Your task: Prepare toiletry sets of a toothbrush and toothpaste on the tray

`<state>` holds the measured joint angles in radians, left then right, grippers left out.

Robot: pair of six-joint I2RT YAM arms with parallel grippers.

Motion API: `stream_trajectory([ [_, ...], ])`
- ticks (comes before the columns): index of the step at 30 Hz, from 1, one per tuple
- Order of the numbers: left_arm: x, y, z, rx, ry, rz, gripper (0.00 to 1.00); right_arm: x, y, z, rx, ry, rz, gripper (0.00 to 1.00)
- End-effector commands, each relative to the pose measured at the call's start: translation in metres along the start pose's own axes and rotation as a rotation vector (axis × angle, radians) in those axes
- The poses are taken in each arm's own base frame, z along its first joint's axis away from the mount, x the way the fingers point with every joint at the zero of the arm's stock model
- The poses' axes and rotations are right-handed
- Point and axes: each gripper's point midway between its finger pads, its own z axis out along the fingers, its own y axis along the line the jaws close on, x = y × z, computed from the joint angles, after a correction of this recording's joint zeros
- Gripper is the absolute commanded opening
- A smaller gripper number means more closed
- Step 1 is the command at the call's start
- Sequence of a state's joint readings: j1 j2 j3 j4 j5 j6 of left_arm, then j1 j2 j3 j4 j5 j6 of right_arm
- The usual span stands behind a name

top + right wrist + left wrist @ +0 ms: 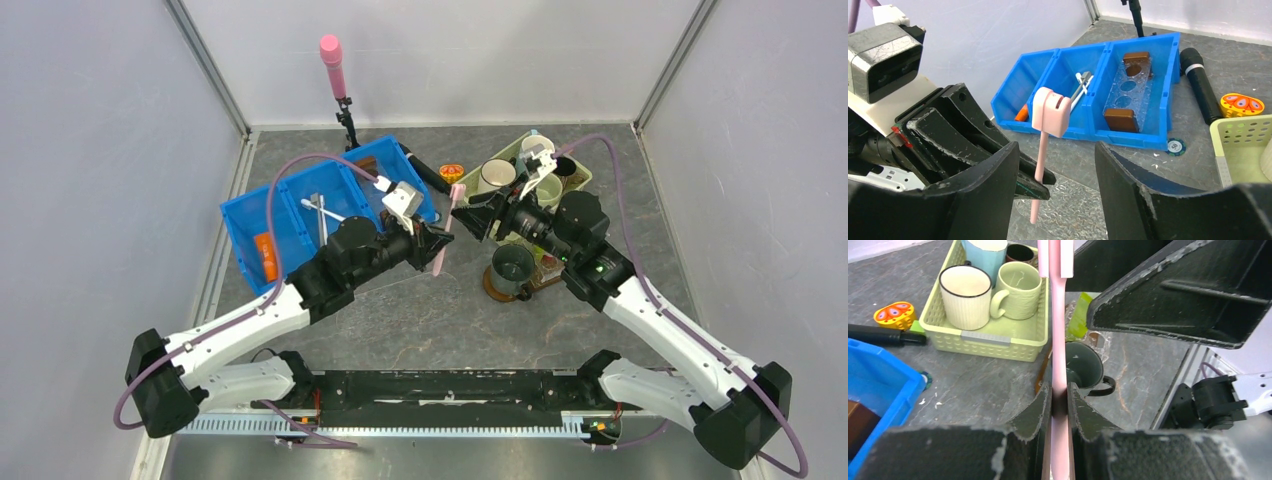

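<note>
1. The left end effector (1059, 395) is grasping the pink toothbrush (1058, 340), with its two fingers pressed against the lower handle.
2. The toothbrush stands roughly upright in that grip, above the table (420, 310). Its capped head points up and its tail end sticks out below the fingers.
3. The right end effector (1055, 147) is released. Its fingers are spread on either side of the upper part of the toothbrush, and neither touches it in the right wrist view.
4. Just behind the toothbrush in the left wrist view, a dark green mug (1083, 367) stands on the tray (490, 292), on the right arm's side of the table.
5. Beyond the tray is a pale green basket (983, 337). It holds a cream mug (965, 295), a light green mug (1018, 290) and other mugs.
6. On the left arm's side sits a blue bin (240, 225). An orange tube (1021, 114) lies in its outer compartment and white toothbrushes (1079, 90) in the middle one.
7. A black microphone (1198, 85) lies on the table beside the bin.
</note>
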<state>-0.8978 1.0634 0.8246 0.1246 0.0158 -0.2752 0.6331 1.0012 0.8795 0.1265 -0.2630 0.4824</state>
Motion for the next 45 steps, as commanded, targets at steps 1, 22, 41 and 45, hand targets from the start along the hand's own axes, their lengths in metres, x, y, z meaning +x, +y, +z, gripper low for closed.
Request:
stream_trajectory([
  [1,-0.031,-0.023,0.003,0.096,-0.085,-0.063,0.02,-0.015,0.014,0.001,-0.062,-0.065,-0.007,0.6],
  [22,-0.049,-0.022,0.009,0.076,-0.143,-0.077,0.02,-0.007,0.015,0.013,-0.096,-0.048,0.015,0.32],
  [41,-0.048,-0.021,0.008,0.075,-0.148,-0.091,0.02,-0.003,0.006,0.009,-0.052,-0.044,-0.01,0.47],
  [45,-0.044,-0.025,0.009,0.1,-0.131,-0.081,0.02,-0.009,0.01,0.009,-0.067,-0.063,-0.01,0.44],
])
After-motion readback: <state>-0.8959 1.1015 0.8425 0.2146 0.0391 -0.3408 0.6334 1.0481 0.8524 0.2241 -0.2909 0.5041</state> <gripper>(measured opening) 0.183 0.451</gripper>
